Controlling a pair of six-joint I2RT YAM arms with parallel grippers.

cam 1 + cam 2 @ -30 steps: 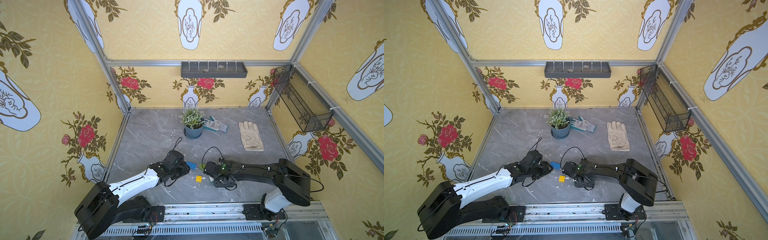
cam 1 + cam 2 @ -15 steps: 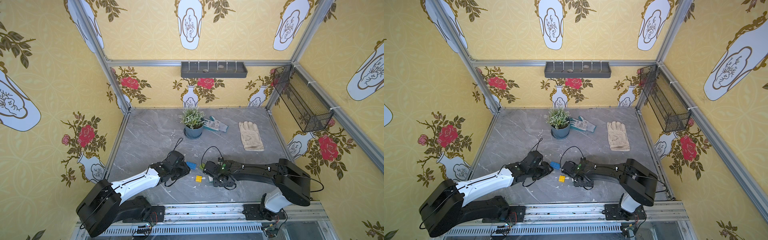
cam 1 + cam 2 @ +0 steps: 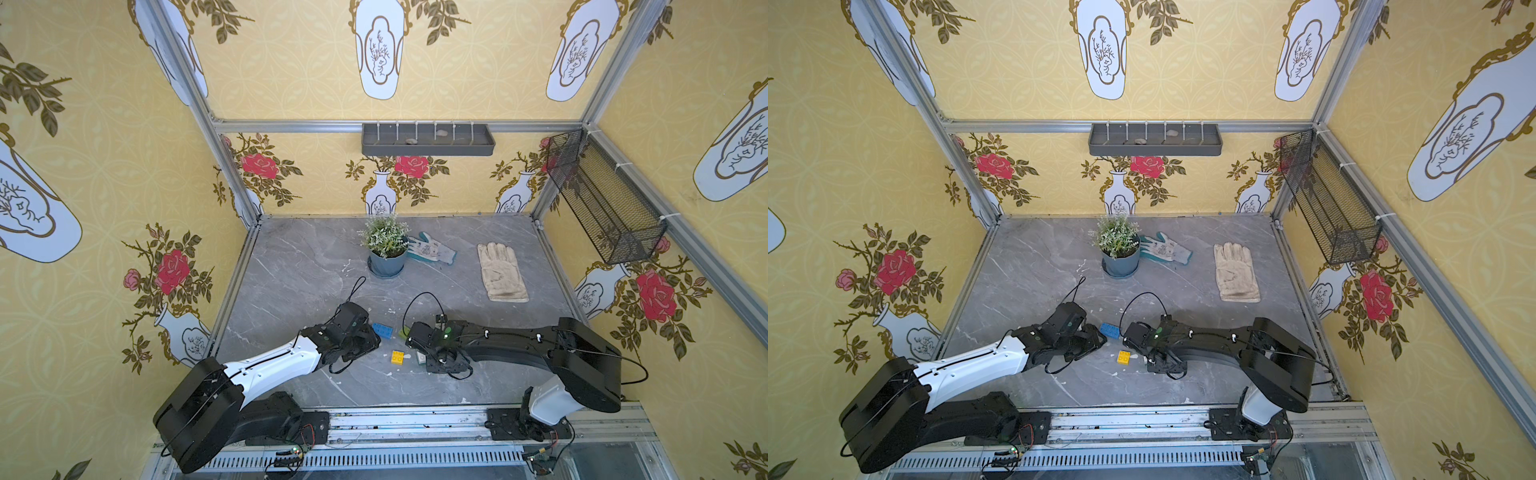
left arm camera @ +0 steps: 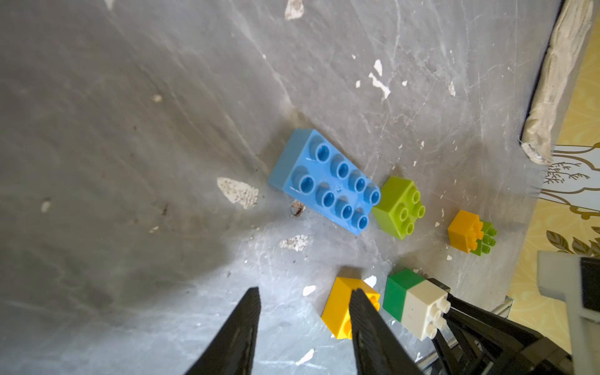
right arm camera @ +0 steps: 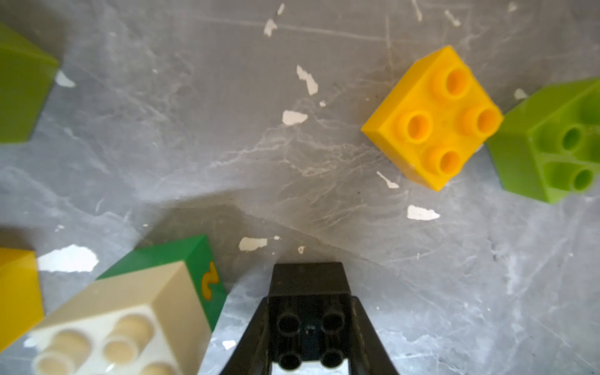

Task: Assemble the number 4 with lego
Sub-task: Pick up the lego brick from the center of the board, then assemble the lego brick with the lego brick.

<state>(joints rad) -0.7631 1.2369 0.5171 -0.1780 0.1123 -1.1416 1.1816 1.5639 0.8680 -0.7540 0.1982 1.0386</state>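
Now, your right pincer (image 5: 310,302) is pinching the black brick (image 5: 308,279), one finger on each side and the studs facing the wrist camera; whether that brick touches the bench (image 5: 227,130) you cannot tell. Your left pincer (image 4: 305,292) stands spread with nothing between its fingers, and one finger (image 4: 363,321) covers part of a yellow brick (image 4: 336,308). The lego lies in loose pieces at the front middle of the bench, between your two arms. The blue brick (image 3: 382,330) (image 3: 1109,330) shows in both top views, flat with its studs up, just ahead of the left pincer. A lime brick (image 4: 401,206) sits at its short end, touching or nearly so. A green-white stack (image 4: 412,302), pressed together, stands upright between the yellow brick and the right pincer. A second yellow brick (image 5: 435,120) and a second lime brick (image 5: 552,143) sit just beside each other, on the other side of the right pincer from the stack. Well behind, a pot plant (image 3: 386,253) and two gloves (image 3: 500,272) lie apart from the lego.
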